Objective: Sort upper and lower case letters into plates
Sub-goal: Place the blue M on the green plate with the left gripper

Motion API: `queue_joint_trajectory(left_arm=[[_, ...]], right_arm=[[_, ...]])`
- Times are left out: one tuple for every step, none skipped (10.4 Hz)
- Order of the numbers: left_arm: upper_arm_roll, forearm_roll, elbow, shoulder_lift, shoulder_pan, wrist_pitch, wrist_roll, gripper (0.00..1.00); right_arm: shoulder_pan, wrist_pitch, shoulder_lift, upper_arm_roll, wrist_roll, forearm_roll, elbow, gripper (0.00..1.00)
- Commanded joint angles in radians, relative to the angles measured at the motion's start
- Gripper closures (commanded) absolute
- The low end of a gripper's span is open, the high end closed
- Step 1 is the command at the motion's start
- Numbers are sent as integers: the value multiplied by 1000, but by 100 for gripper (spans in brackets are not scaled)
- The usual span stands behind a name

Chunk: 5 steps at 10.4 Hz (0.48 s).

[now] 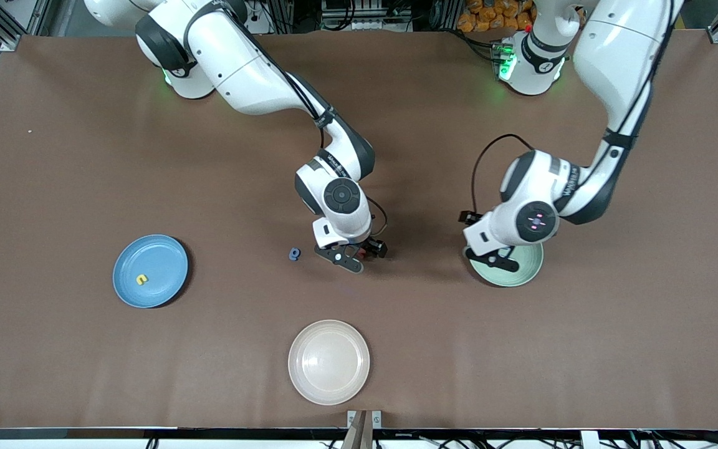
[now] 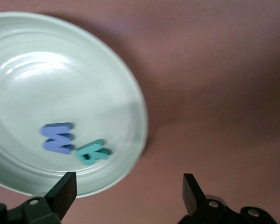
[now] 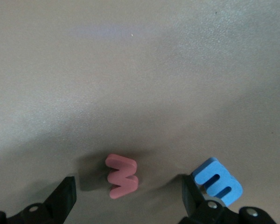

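Note:
My right gripper (image 1: pixel 359 254) (image 3: pixel 126 196) is open, low over the table, with a red letter W (image 3: pixel 121 176) lying between its fingers. A blue letter (image 3: pixel 218 182) lies just outside one finger and also shows in the front view (image 1: pixel 295 254). My left gripper (image 1: pixel 493 257) (image 2: pixel 127 193) is open and empty, above the rim of the mint green plate (image 1: pixel 521 274) (image 2: pixel 60 70). That plate holds a blue letter M (image 2: pixel 58 137) and a teal letter (image 2: pixel 92 151). The sky blue plate (image 1: pixel 159 262) at the right arm's end holds a yellow letter (image 1: pixel 141 279).
A cream-white plate (image 1: pixel 329 362) sits near the table's front edge, nearer to the front camera than my right gripper. Brown table surface (image 1: pixel 85 156) stretches around all three plates.

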Motion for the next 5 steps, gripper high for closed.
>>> queue_joint_trajectory(left_arm=[[3, -44, 50, 26, -19, -2, -84, 0], [3, -63, 53, 26, -30, -2, -94, 0], [3, -75, 67, 27, -48, -2, -119, 0], [3, -75, 70, 27, -72, -2, -179, 0], [3, -74, 71, 27, -83, -2, -222, 0]], right_arm=[[8, -11, 34, -2, 19, 8, 53, 0], [8, -12, 34, -2, 19, 8, 53, 0], [8, -12, 34, -2, 19, 7, 53, 0], [8, -12, 34, -2, 19, 7, 53, 0], [8, -12, 34, -2, 19, 4, 53, 30]])
